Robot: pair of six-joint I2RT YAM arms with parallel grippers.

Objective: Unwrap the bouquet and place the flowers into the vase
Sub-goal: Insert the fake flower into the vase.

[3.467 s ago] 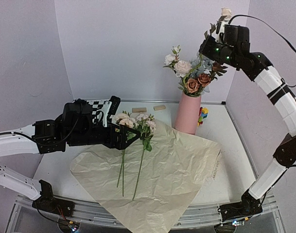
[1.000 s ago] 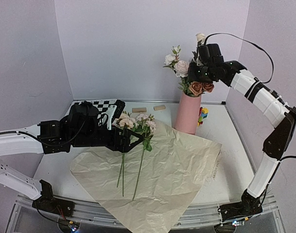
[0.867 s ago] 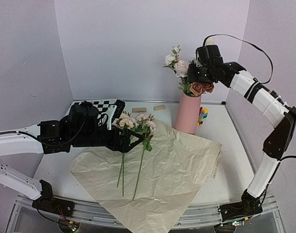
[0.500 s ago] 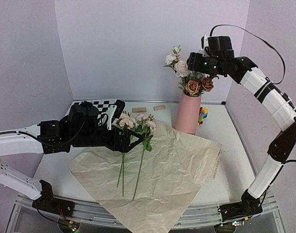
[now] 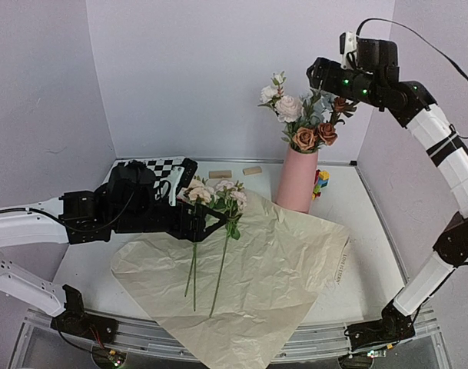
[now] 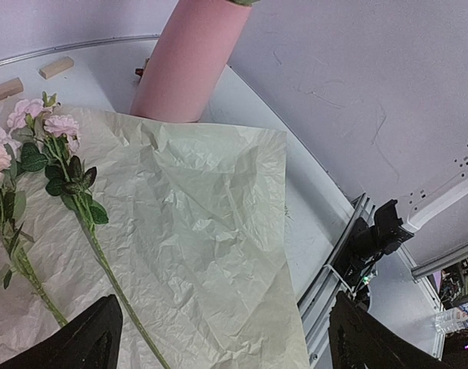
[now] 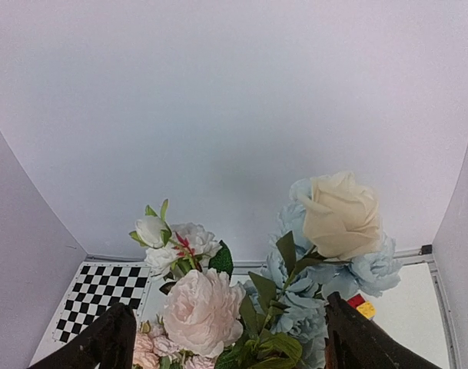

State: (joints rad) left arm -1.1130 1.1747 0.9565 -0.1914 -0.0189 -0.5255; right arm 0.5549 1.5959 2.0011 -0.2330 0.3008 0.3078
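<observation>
the right gripper, which first held a cream rose high and to the right of the vase and then brought it down to the blooms at the mouth, now has its fingers spread wide and has risen up and to the right, above the bunch. the cream rose is out of its grip and now stands among the pale-blue blooms in the vase. the left gripper has edged a little to the right, closer to the pink stems lying on the paper.
</observation>
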